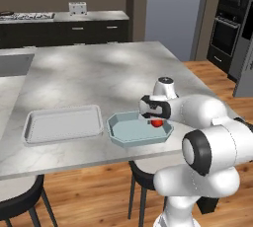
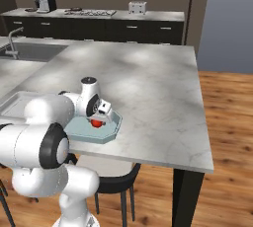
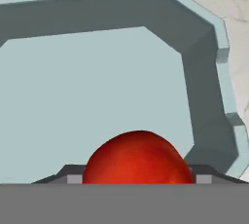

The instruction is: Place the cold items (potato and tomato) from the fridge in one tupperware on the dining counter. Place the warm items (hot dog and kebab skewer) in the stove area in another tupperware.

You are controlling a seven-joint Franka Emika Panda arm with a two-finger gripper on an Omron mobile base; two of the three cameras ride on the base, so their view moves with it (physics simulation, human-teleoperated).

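Over the counter (image 1: pixel 99 73), hand (image 1: pixel 157 121) grips tomato (image 1: pixel 157 123) inside tupperware (image 1: pixel 123 131).

We recorded a grey marble dining counter (image 2: pixel 148 83) bearing a pale blue octagonal tupperware (image 2: pixel 111 128) near its front edge. The gripper (image 2: pixel 98 118) hung low over that tupperware with a red tomato (image 2: pixel 97 122) between its jaws. We also noted a sink (image 2: pixel 29 52) at left and a toaster (image 2: pixel 137 7) on the far counter.

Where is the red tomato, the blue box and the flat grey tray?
tomato (image 3: pixel 138 157): hand view, its round red top.
blue box (image 1: pixel 129 133): left base view, its bare floor.
grey tray (image 1: pixel 62 124): left base view, its flat middle.
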